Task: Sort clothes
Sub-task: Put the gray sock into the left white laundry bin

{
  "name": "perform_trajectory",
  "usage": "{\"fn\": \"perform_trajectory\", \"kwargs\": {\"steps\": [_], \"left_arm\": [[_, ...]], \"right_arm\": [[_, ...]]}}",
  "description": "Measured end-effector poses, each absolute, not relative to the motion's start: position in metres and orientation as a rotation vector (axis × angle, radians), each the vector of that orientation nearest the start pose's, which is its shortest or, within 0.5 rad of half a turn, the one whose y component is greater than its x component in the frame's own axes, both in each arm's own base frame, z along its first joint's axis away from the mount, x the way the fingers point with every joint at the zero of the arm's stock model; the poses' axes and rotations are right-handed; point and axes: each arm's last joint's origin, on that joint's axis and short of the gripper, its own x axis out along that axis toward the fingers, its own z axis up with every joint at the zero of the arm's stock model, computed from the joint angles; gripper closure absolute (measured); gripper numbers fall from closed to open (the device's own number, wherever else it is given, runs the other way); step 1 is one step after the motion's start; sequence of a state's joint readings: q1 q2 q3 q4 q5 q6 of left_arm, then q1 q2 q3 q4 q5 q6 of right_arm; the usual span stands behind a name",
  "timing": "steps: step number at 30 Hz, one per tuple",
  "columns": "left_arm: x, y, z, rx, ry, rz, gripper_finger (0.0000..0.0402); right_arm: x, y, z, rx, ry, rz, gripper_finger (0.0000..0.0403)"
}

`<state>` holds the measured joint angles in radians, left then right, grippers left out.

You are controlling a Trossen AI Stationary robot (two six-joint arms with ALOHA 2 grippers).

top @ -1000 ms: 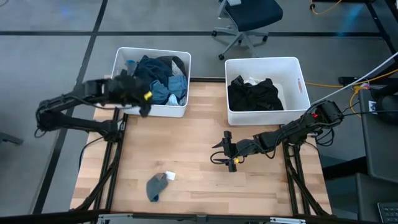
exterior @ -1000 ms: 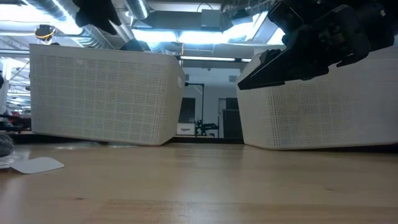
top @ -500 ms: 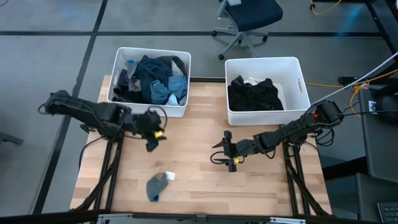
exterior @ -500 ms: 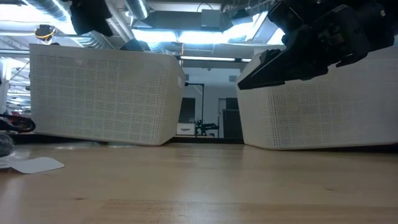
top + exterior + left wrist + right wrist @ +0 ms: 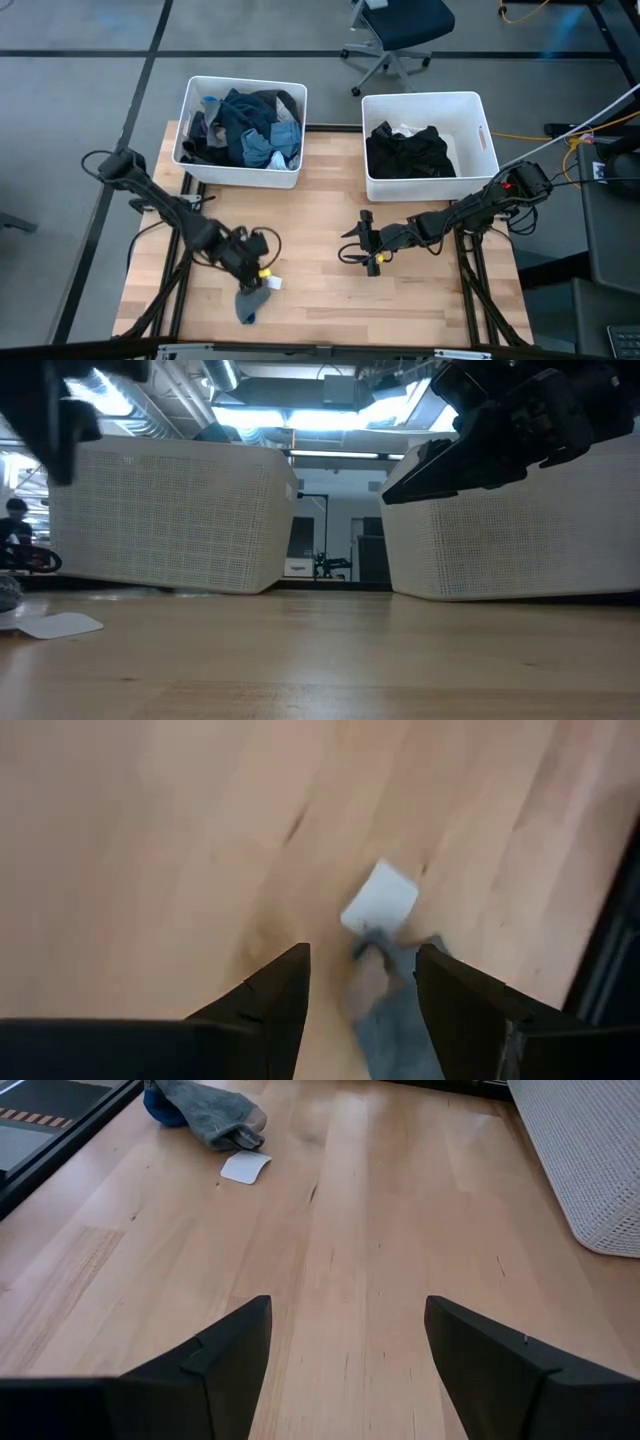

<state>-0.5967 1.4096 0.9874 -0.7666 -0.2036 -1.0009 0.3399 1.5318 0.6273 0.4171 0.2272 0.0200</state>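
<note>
The left gripper [image 5: 252, 279], fingers spread, is hovering just above the small grey-blue fabric sock [image 5: 250, 299] lying near the table's near-left edge beside a white rectangular tag [image 5: 381, 897]. It should be straddling the sock's bunched top, not the tag, before pinching. The right gripper [image 5: 366, 248], also spread, is waiting mid-table.

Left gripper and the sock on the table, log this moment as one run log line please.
task: sort clothes | left gripper: open, above sock | right gripper: open, idle mid-table
</note>
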Motion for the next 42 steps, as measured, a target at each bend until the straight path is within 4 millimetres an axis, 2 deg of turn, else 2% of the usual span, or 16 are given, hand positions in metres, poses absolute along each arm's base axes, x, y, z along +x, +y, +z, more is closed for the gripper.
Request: {"fn": "perform_trajectory", "kwargs": {"steps": [8,14,20,28,33,42], "left_arm": [[0.218,-0.170,0.198,-0.410,1.234,0.277,0.0233],[0.223,-0.184,0.180,-0.384,1.243,0.251,0.0233],[0.221,-0.188,0.162,-0.322,1.284,0.263,0.0233],[0.214,-0.182,0.140,-0.336,1.285,0.276,0.0239],[0.212,-0.180,0.137,-0.339,1.281,0.281,0.0279],[0.211,-0.177,0.137,-0.286,1.265,0.300,0.0390]], "right_arm": [[0.279,0.092,0.167,-0.113,0.469,0.105,0.0139],[0.279,0.092,0.167,-0.112,0.470,0.104,0.0139],[0.279,0.092,0.167,-0.113,0.470,0.105,0.0139],[0.279,0.092,0.167,-0.113,0.469,0.104,0.0139],[0.279,0.092,0.167,-0.115,0.469,0.105,0.0139],[0.279,0.092,0.167,-0.116,0.469,0.105,0.0139]]}}
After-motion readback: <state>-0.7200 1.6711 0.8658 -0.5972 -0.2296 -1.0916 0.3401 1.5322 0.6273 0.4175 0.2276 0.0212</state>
